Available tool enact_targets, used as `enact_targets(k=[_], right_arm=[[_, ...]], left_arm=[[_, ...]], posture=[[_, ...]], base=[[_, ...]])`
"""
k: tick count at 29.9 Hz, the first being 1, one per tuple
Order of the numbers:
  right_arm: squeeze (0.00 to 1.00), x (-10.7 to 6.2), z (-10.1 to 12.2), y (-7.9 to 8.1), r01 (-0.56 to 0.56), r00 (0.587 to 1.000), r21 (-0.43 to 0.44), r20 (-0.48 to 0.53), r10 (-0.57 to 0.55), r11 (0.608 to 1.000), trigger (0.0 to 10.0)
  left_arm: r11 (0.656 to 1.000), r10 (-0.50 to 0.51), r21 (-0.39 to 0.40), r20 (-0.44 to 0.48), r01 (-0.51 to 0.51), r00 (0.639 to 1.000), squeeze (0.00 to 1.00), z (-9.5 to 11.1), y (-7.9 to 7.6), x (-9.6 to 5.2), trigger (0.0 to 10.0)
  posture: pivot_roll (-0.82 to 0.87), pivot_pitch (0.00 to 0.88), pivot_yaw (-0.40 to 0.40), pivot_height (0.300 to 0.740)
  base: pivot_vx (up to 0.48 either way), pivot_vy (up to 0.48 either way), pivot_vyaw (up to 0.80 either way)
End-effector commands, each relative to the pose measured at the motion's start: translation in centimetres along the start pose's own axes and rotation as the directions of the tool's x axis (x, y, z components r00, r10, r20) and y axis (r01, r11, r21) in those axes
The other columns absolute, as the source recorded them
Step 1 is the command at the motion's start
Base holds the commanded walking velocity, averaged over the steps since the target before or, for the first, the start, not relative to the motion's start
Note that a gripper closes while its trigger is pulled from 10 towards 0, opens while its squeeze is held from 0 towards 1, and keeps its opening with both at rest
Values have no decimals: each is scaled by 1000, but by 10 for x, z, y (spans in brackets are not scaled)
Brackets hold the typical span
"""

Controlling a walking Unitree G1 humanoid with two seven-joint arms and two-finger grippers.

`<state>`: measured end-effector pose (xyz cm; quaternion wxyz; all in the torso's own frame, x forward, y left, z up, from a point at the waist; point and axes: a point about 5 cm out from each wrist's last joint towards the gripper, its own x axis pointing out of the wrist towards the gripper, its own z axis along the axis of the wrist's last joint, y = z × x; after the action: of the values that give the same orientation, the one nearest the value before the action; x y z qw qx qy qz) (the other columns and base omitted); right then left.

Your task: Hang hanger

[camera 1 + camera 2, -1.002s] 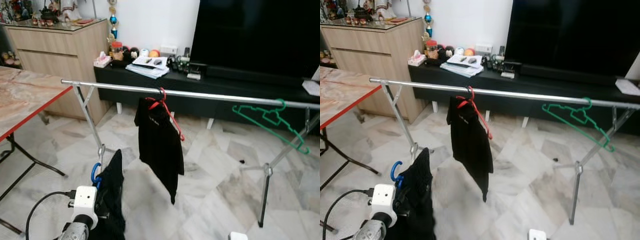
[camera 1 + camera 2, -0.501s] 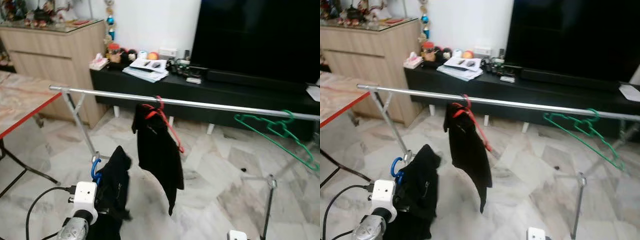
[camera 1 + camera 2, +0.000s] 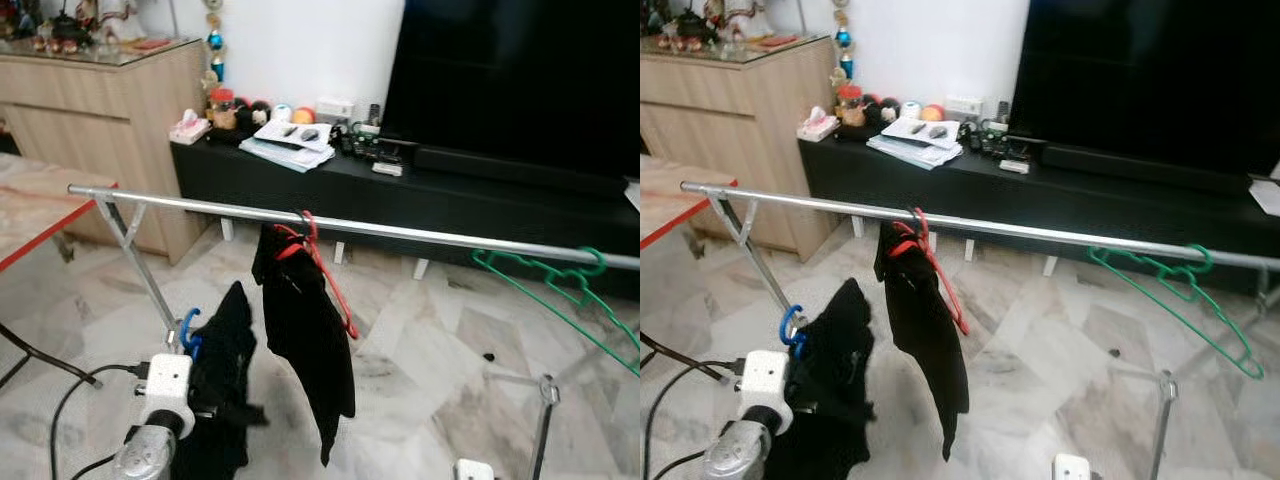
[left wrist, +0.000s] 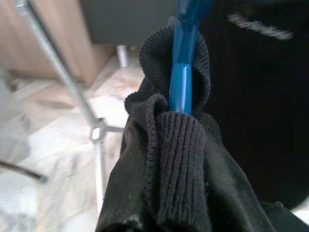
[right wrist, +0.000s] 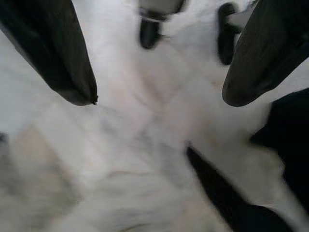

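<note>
The left gripper (image 3: pixel 205 395) is low at the robot's left, below the rail, its fingers closed on black cloth. With it is a black garment (image 3: pixel 222 380) on a blue hanger (image 4: pixel 182 72); the hanger's hook (image 3: pixel 188 330) points up and curls toward the robot's left, its stem roughly upright through the ribbed collar. The right gripper (image 5: pixel 159 72) hangs over marble floor (image 5: pixel 120 159) with its fingers spread apart and nothing between them. Above, the silver rail (image 3: pixel 420 232) runs left to right, carrying a red hanger (image 3: pixel 325 265) with a black garment (image 3: pixel 305 340) and a bare green hanger (image 3: pixel 560 295). No writing is legible.
</note>
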<state>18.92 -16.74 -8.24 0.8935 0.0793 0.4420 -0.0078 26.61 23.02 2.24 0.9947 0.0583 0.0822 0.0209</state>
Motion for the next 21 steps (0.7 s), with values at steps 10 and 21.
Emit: enact_targets(k=[10,21], right_arm=[[0,-2,-2,-11,26,1000,-4,-7,-26,1000,10000],[0,-2,-1,-11,26,1000,-2,-4,-26,1000,10000]], left_arm=[[1000,-2,8,67,1,998,0,23,0,16,10000],[997,-29,75,79,23,996,0,41,4,30,10000]], posture=[[145,0,-36,740],[140,0,-35,740]], base=[[333,0,0],[150,0,0]])
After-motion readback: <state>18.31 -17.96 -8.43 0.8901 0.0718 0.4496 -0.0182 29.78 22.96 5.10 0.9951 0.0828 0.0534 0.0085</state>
